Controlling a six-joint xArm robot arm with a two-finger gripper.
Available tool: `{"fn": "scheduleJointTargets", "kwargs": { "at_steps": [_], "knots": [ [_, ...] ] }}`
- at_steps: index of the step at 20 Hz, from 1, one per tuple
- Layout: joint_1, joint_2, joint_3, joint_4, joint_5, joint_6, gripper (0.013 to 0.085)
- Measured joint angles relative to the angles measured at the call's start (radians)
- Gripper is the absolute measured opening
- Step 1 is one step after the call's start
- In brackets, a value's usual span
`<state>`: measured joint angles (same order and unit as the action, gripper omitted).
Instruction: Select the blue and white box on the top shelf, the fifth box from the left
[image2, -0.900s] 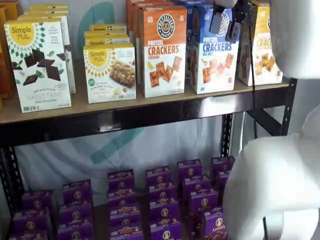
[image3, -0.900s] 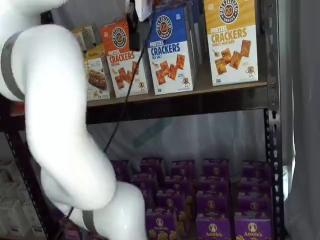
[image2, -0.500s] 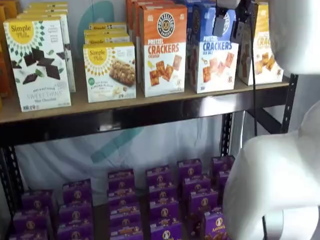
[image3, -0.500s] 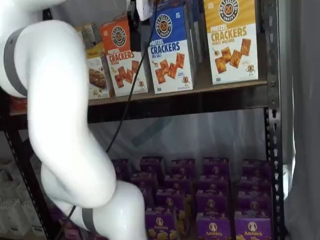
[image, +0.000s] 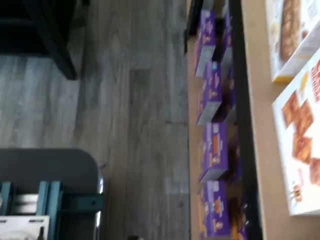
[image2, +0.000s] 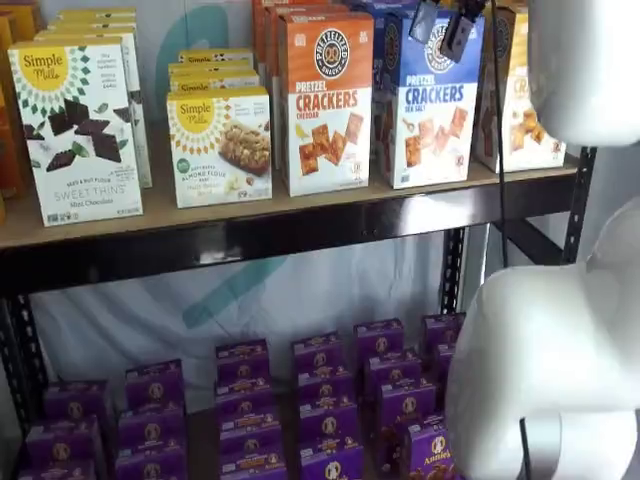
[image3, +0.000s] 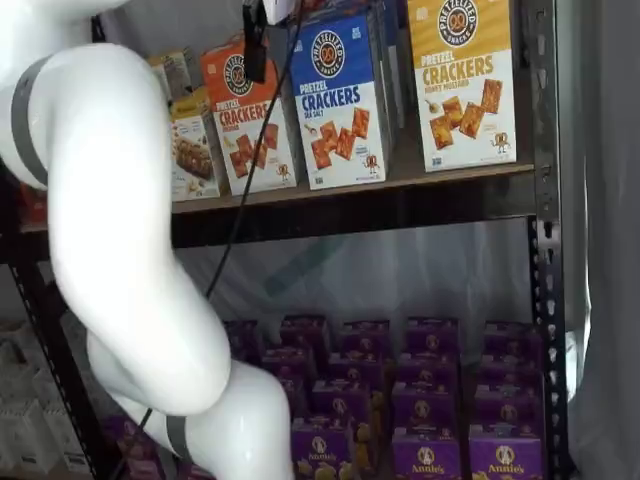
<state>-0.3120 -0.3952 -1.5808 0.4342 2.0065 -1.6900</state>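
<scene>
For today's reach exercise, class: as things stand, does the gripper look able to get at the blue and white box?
Probably yes. The gripper hangs just in front of the blue and white box, near its top, with nothing between them. The box stands at the top shelf edge, front uncovered.

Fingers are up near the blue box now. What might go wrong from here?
1. The blue box stands close beside the orange box; in a shelf view the fingers overlap the orange one, so the wrong box might get grabbed or bumped.
2. A cable hangs in front of the top shelf and might snag.
3. Finger opening cannot be told.
</scene>
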Motion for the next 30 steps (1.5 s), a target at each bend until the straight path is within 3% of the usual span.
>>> {"fn": "scheduleJointTargets", "kwargs": {
  "at_steps": [5,8,12,17,23,30],
  "knots": [
    [-0.037,-0.001,-0.014,0.088,-0.025,0.013,0.085],
    [-0.045,-0.03,0.023,0.118,-0.103,0.016,0.085],
    [-0.021,-0.071,0.088,0.108,-0.257,0.017,0.085],
    [-0.001,-0.058,0.108,0.096,-0.379,0.01,0.085],
    [0.011,0.018,0.057,0.054,-0.433,-0.011,0.085],
    [0.016,0.118,-0.032,-0.012,-0.4,-0.036,0.085]
  ]
}}
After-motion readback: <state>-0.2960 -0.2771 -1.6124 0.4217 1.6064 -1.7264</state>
